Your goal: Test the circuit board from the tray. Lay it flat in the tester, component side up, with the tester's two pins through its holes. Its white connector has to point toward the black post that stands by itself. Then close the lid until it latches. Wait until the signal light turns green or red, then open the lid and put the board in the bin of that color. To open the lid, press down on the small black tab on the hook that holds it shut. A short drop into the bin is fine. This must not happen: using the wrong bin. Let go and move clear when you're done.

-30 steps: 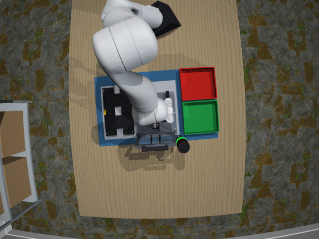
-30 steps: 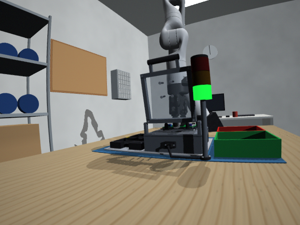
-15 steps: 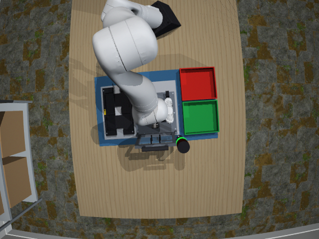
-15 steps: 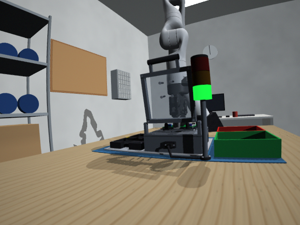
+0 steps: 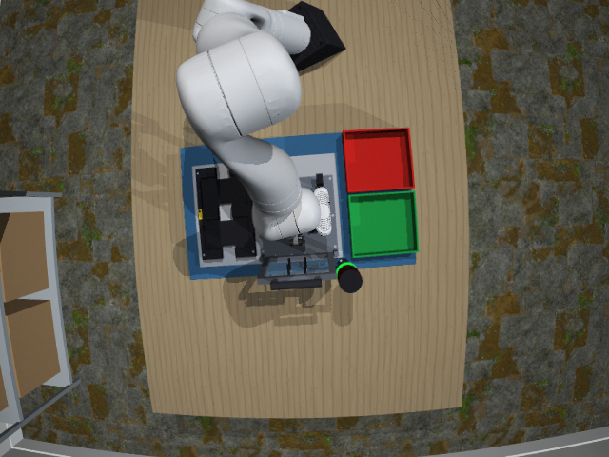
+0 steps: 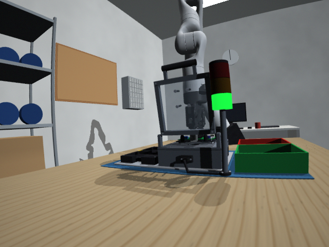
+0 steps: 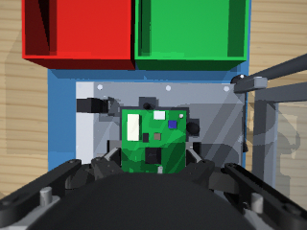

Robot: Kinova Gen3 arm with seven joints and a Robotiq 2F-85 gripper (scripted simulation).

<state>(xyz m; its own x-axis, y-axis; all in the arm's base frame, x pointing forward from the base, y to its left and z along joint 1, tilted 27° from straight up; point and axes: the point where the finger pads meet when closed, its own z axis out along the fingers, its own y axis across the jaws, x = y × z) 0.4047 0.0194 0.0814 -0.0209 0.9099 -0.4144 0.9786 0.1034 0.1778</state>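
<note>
The green circuit board (image 7: 153, 141) lies flat in the grey tester, component side up, its white connector (image 7: 132, 126) at its left side. My gripper (image 7: 153, 156) hangs right above the board, open, with a finger on each side of it and nothing between them; it also shows in the exterior view (image 6: 196, 121) behind the lid. The tester's clear lid (image 6: 184, 102) stands open. The signal light (image 6: 221, 101) glows green. The green bin (image 7: 192, 30) and the red bin (image 7: 79, 31) stand just beyond the tester.
The black tray (image 5: 224, 212) sits left of the tester on the blue mat (image 5: 295, 148). The signal tower's post (image 6: 224, 143) stands at the tester's corner next to the green bin (image 6: 271, 158). The open lid frame (image 7: 273, 129) rises at the right in the wrist view.
</note>
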